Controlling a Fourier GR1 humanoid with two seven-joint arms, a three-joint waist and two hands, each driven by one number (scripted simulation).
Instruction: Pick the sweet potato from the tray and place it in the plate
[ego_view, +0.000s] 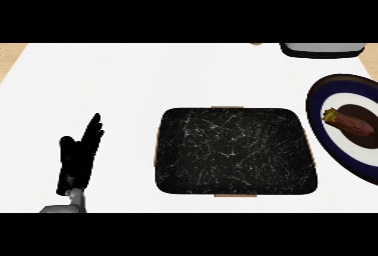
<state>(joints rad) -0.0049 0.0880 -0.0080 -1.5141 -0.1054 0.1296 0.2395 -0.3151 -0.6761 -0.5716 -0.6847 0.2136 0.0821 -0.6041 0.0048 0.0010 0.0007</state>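
At the lower edge of the white desk (111, 80), left of the tray, the left robot hand (80, 157) rests with its black fingers straight and pointing up, holding nothing; a short stretch of grey forearm shows beneath it. The right robot hand is out of view.

The tray (235, 153) sits at the centre: a square slab with rounded corners, its black surface veined with fine white lines like marble, and small tan tabs showing at its near and far edges and along its sides. Nothing lies on it.

Right of the tray, just beside its right edge, a round plate (322, 100) with a dark blue rim, a white band and a dark centre runs off the view's right side. The sweet potato (351, 123) lies on that plate, a stubby reddish-brown root with a pale cut end facing the tray.

Bare white desk stretches wide between the tray and the left robot hand, and beyond the tray to the far edge, where a grey-and-black object (322, 49) stands at the far right corner, partly cut off.
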